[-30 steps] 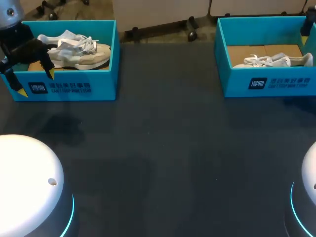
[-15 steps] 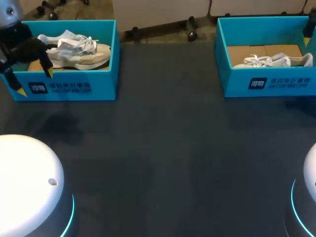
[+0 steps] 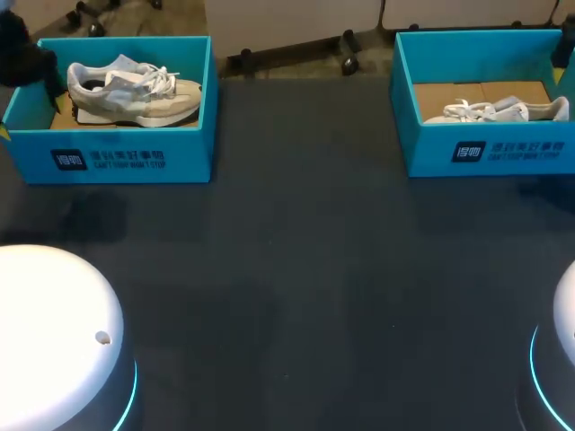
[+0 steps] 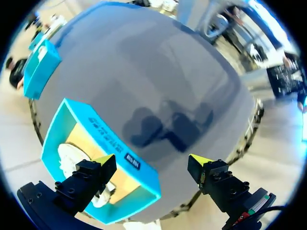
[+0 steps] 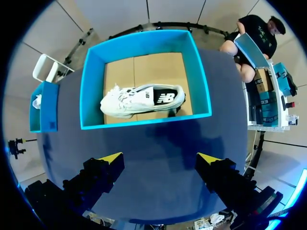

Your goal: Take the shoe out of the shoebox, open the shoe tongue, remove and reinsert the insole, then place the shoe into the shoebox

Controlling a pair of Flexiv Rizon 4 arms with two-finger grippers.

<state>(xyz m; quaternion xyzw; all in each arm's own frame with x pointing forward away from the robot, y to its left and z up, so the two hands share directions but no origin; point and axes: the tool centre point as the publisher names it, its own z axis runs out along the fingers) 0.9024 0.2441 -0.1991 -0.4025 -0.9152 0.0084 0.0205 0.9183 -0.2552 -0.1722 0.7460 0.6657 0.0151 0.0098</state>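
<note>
Desk [image 3: 296,269] is carrying two teal boxes. Left box [image 3: 190,148] is holding a cream shoe [image 3: 135,92], upright, with white laces. Right box [image 5: 144,122] is holding a white shoe [image 5: 144,99], upright. Left claw [image 4: 151,160] and right claw [image 5: 160,157] are hanging with fingers wide apart, gripping nothing.

Head view looks down from behind, sharing left shoebox [image 3: 117,160] and right shoebox [image 3: 485,153] with the wrist views.

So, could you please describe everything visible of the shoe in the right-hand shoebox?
The white shoe lies lengthwise in the teal shoebox, resting on its brown cardboard floor, close to the front wall. It has loose white laces, a pale sole and a black inside showing at the opening. Nothing else touches it.
</note>
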